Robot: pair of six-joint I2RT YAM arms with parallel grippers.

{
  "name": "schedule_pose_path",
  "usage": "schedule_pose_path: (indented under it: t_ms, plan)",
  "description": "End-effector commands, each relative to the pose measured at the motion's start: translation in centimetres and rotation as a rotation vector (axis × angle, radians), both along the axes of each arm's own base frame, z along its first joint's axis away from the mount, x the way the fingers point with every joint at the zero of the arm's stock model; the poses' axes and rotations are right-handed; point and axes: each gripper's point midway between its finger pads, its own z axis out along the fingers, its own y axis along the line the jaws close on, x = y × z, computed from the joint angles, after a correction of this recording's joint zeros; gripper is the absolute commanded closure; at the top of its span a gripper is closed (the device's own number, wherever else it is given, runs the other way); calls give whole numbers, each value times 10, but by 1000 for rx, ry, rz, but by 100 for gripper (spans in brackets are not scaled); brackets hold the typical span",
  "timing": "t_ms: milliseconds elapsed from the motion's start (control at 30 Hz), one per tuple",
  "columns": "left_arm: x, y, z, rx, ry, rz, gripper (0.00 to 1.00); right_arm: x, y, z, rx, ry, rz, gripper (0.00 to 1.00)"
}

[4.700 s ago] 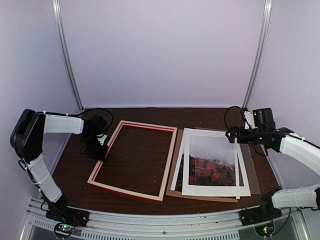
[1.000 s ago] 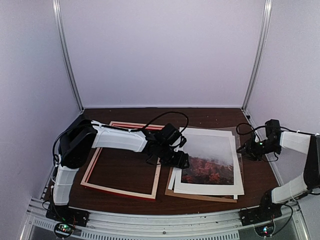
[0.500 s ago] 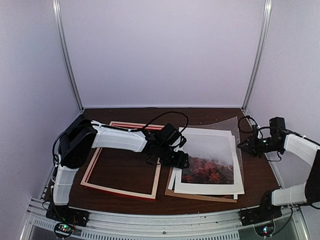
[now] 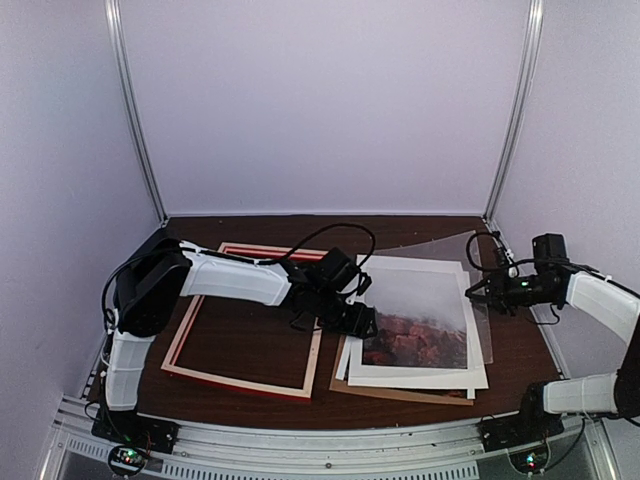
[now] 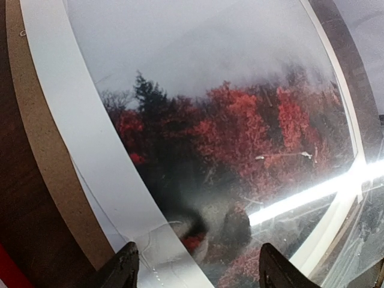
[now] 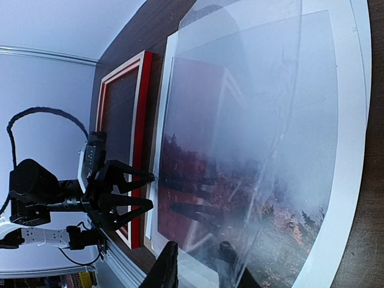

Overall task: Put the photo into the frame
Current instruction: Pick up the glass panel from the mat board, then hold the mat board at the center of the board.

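While the left gripper (image 5: 197,267) hangs with its two fingers spread wide and nothing between them, the photo (image 5: 240,114) lies flat directly beneath and ahead of them. Its red trees start just past the fingertips and its misty sky lies farther out. Beside the finger nearer the frame runs the print's white border, then the brown backing board (image 5: 33,150) under the stack. Behind the gripper, the frame (image 4: 240,384) lies flat on the table next to that stack. At the photo's far side, the right gripper (image 4: 478,291) is closing on the edge of the clear sheet (image 4: 450,262), with that side up off the print. The sheet slopes down across the picture toward the left fingers, and its low side appears to rest on the print there, though the exact line is hard to make out. The photo reads as thin, light paper, limp enough to bow or crease if squeezed mid-sheet and smooth enough to skid on the sheets below. Lying flat, it offers no lip to catch. The sensible hold is therefore probably the white border at the edge nearest the left fingers, with one finger eased under and the printed face kept out of the pinch. That would come once the sheet is clear of it.
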Motion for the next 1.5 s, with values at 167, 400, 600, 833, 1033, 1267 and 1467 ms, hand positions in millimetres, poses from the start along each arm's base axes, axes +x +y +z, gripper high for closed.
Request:
schedule_pose_path:
  t_ms: [167, 400, 600, 833, 1033, 1267, 1467]
  plan:
    - [-5, 6, 3, 6, 10, -1, 31, 6, -7, -2, -68, 42, -9, 84]
    - [-2, 7, 13, -3, -14, -3, 30, 10, -11, -2, -82, 57, -33, 100]
    - [11, 18, 51, -34, -92, -4, 19, 16, -6, 22, -38, 13, -26, 100]
    - [52, 97, 119, -62, -175, 155, 12, 24, 6, 77, 88, -89, -35, 100]
    - [93, 223, 120, 105, -159, 357, 10, 27, 19, 129, 180, -170, -15, 100]
    - [105, 359, 73, 331, -56, 592, 9, 33, 41, 179, 254, -259, 29, 100]
    - [104, 413, 37, 465, 4, 682, 9, 32, 63, 187, 269, -257, 74, 100]
